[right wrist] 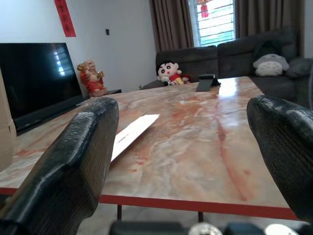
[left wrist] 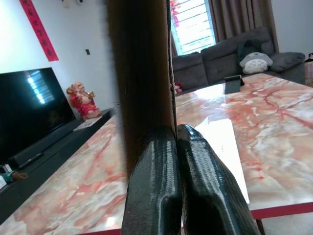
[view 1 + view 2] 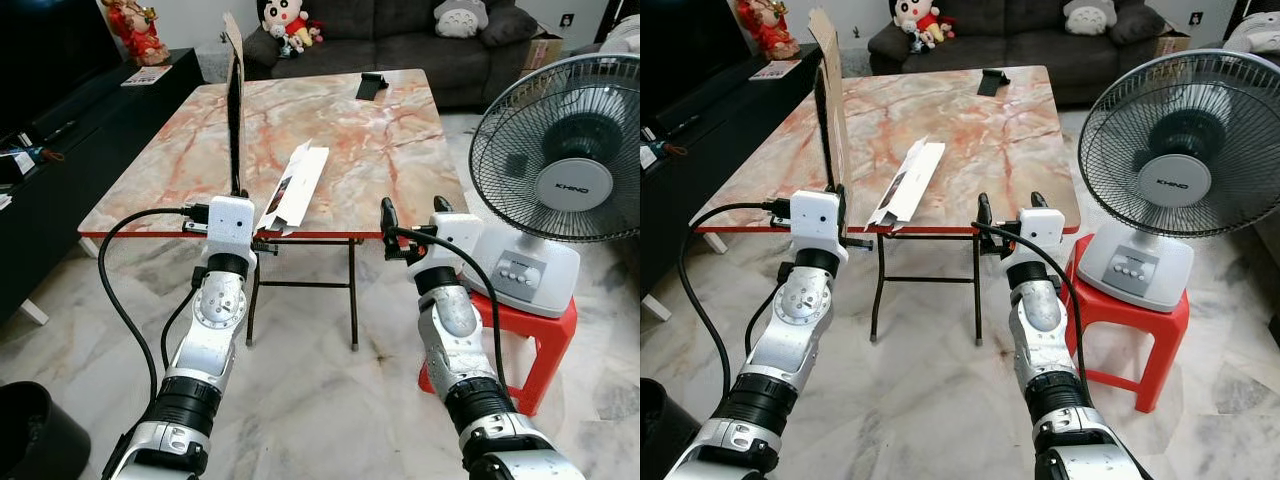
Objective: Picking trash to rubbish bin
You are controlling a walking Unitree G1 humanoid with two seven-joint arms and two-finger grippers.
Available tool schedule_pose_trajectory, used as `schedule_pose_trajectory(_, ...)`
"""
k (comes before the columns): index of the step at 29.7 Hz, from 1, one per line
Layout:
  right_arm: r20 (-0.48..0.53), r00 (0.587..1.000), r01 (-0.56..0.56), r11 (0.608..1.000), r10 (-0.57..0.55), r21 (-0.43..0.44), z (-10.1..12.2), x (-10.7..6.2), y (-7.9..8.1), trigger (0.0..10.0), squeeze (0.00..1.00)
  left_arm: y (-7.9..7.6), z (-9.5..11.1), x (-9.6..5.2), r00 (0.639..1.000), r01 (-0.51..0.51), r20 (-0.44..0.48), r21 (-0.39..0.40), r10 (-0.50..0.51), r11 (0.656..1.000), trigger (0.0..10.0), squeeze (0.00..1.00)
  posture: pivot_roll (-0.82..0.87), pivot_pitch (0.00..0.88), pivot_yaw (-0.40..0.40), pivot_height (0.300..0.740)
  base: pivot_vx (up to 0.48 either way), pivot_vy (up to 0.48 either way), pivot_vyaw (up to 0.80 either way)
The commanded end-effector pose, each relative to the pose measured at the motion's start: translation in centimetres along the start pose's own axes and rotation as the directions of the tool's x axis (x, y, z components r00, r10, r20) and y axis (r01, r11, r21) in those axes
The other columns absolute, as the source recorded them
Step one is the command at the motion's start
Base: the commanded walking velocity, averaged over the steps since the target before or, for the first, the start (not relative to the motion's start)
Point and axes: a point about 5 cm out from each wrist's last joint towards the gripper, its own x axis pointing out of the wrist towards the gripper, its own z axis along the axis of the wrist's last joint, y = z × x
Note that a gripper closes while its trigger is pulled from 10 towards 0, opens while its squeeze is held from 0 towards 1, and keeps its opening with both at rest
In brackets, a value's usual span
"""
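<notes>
A tall brown cardboard sheet (image 3: pixel 236 100) stands on edge above the table's near left side. My left gripper (image 3: pixel 240 192) is shut on its lower edge, and the cardboard (image 2: pixel 144 73) rises from between the closed fingers (image 2: pixel 151 186). A flat white carton (image 3: pixel 295 185) lies on the marble table (image 3: pixel 380 150), poking over the front edge just right of the left gripper. My right gripper (image 3: pixel 413 210) is open at the table's front edge, right of the carton, with nothing between its fingers (image 1: pixel 78 156). A black bin (image 3: pixel 30 435) sits on the floor at the lower left.
A white standing fan (image 3: pixel 565 150) on a red stool (image 3: pixel 535 335) is close to my right arm. A small black object (image 3: pixel 372 85) rests at the table's far side. A dark TV console (image 3: pixel 60 130) runs along the left, and a sofa (image 3: pixel 400 30) stands behind.
</notes>
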Motion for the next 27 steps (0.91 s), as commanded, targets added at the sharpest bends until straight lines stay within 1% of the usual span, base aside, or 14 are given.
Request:
schedule_pose_trajectory(1,-0.004,1.000,-0.018,1.000,0.018,0.000,0.1,0.2,0.4,10.0,0.00,0.5,0.3,0.1,1.000,-0.011,0.013,0.008,0.011,1.000,10.0,0.00,-0.02,0.000,0.088,0.740,0.000,0.000,0.00)
schedule_pose_trajectory(5,-0.030,0.999,-0.017,1.000,0.017,0.003,-0.4,0.0,0.3,10.0,0.00,0.6,-0.4,-0.1,1.000,-0.015,-0.021,0.008,0.015,1.000,10.0,0.00,-0.02,0.003,0.086,0.740,0.000,0.000,0.00)
schedule_pose_trajectory(7,-0.080,0.997,0.004,1.000,-0.003,0.017,-1.5,-0.7,-0.2,10.0,0.00,0.9,-1.6,-0.8,0.998,-0.012,-0.055,0.021,0.013,1.000,10.0,0.00,-0.02,0.006,0.083,0.740,0.000,0.000,0.00)
schedule_pose_trajectory(8,-0.089,0.996,0.009,1.000,-0.008,0.019,-1.7,-0.9,-0.3,10.0,0.00,1.0,-1.9,-1.0,0.998,-0.010,-0.062,0.026,0.012,1.000,10.0,0.00,-0.02,0.009,0.082,0.740,0.000,0.000,0.00)
schedule_pose_trajectory(12,-0.172,0.985,0.032,0.999,-0.029,0.017,-3.6,-2.4,-1.0,10.0,0.00,2.2,-3.9,-2.4,0.991,-0.030,-0.126,0.071,0.038,0.997,10.0,0.00,-0.01,0.014,0.080,0.740,0.000,0.000,0.00)
schedule_pose_trajectory(13,-0.172,0.985,0.032,0.999,-0.029,0.017,-3.6,-2.4,-1.0,10.0,0.00,2.2,-3.9,-2.4,0.991,-0.030,-0.126,0.071,0.038,0.997,10.0,0.00,-0.01,0.014,0.080,0.740,0.000,0.000,0.00)
schedule_pose_trajectory(15,-0.214,0.976,0.039,0.999,-0.034,0.015,-4.6,-3.3,-1.3,10.0,0.00,3.2,-4.6,-3.2,0.987,-0.044,-0.149,0.105,0.059,0.994,10.0,0.00,-0.01,0.015,0.080,0.740,0.000,0.000,0.00)
schedule_pose_trajectory(17,-0.228,0.973,0.038,0.999,-0.034,0.015,-4.9,-3.6,-1.3,10.0,0.00,3.4,-4.8,-3.4,0.985,-0.050,-0.156,0.110,0.067,0.993,10.0,0.00,-0.01,0.018,0.079,0.740,0.000,0.000,0.00)
schedule_pose_trajectory(18,-0.271,0.962,0.035,0.999,-0.029,0.017,-5.6,-4.2,-1.3,10.0,0.00,3.9,-5.4,-3.9,0.981,-0.058,-0.175,0.126,0.080,0.990,10.0,0.00,-0.01,0.018,0.079,0.740,0.000,0.000,0.00)
schedule_pose_trajectory(20,-0.322,0.946,0.032,0.999,-0.023,0.024,-6.6,-5.0,-1.4,10.0,0.00,4.6,-6.4,-4.8,0.973,-0.069,-0.206,0.150,0.100,0.986,10.0,0.00,-0.01,0.018,0.079,0.740,0.000,0.000,0.00)
schedule_pose_trajectory(21,-0.322,0.946,0.032,0.999,-0.023,0.024,-6.6,-5.0,-1.4,10.0,0.00,4.6,-6.4,-4.8,0.973,-0.069,-0.206,0.150,0.100,0.986,10.0,0.00,-0.01,0.018,0.079,0.740,0.000,0.000,0.00)
schedule_pose_trajectory(23,-0.355,0.935,0.033,0.999,-0.024,0.020,-7.2,-5.5,-1.4,10.0,0.00,5.0,-7.1,-5.4,0.967,-0.073,-0.230,0.170,0.112,0.983,10.0,0.00,0.00,0.018,0.077,0.740,0.000,0.000,0.00)
schedule_pose_trajectory(25,-0.424,0.905,0.047,0.999,-0.035,0.017,-8.4,-6.8,-1.7,10.0,0.00,6.1,-8.6,-6.7,0.947,-0.082,-0.290,0.206,0.141,0.975,10.0,0.00,0.00,0.018,0.075,0.740,0.000,0.000,0.00)
schedule_pose_trajectory(27,-0.471,0.881,0.063,0.998,-0.047,0.018,-9.2,-7.8,-2.0,10.0,0.00,6.9,-9.7,-7.7,0.927,-0.087,-0.337,0.231,0.163,0.969,10.0,0.00,0.00,0.019,0.073,0.740,0.000,0.000,0.00)
